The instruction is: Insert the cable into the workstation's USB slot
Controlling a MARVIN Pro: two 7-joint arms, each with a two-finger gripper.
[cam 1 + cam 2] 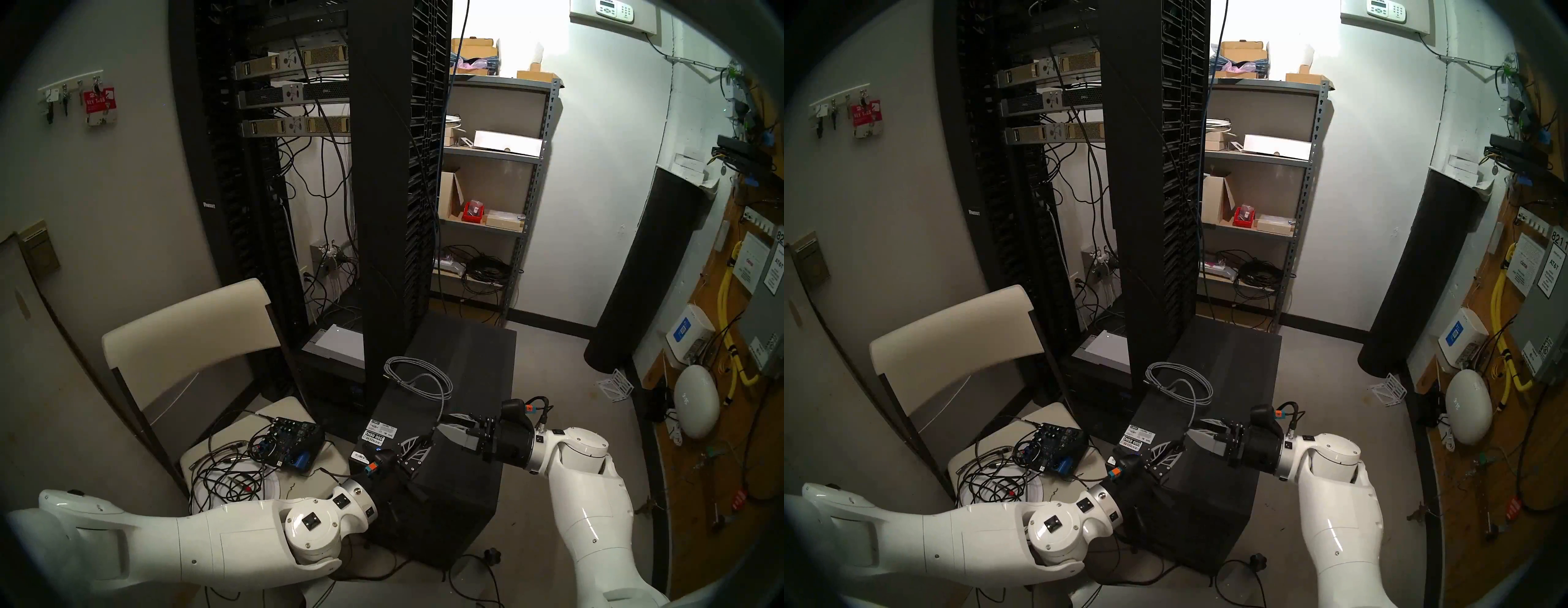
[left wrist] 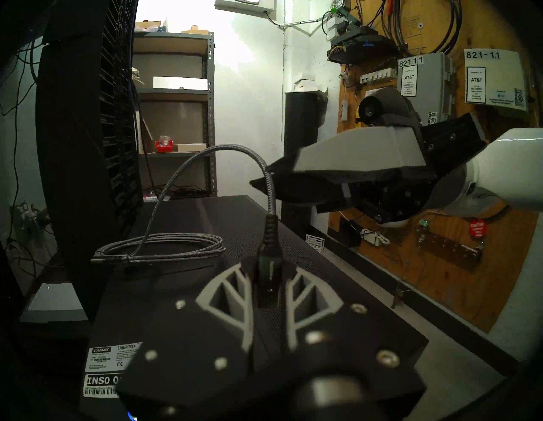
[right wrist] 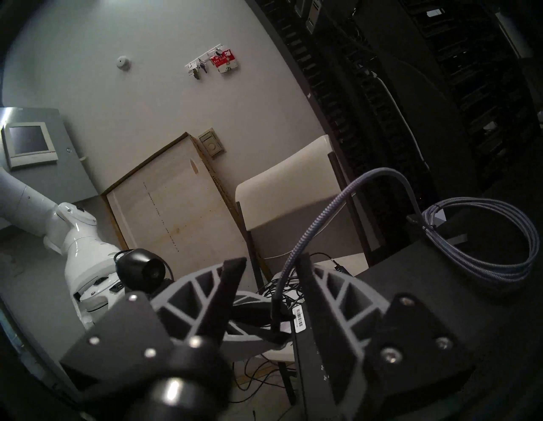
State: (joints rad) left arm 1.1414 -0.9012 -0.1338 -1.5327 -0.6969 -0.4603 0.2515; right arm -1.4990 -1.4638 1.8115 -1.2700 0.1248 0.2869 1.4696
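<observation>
From my station I see the cable [image 1: 418, 375] as a thin light-grey braided cord, most of it wound in a flat loop lying on top of the workstation [image 1: 462, 479], toward the end nearest the server rack [image 1: 390, 170]. One strand leaves the loop, arches up and comes down to a dark moulded plug body. In the left wrist view that plug body [image 2: 268, 273] stands nearly upright between the fingers of my left gripper [image 2: 269, 282], which are closed tight against it on both sides; the braid above it shows a fine grey weave, darker at the strain relief. I cannot make out the metal tip of the plug.

My right gripper [image 3: 271, 282] sits just beside the strand above the plug. In its own wrist view the fingers [image 3: 232, 282] stand apart, the strand passing close by the right-hand one, and I see no grip on it.

The workstation is a matte-black box with white barcode stickers [image 1: 379, 431] on its top near edge, and a blue glow [image 2: 131, 416] shows at the bottom of the left wrist view. A white chair [image 1: 191, 339] holding a small mixer [image 1: 292, 443] and tangled black wires stands to its left
</observation>
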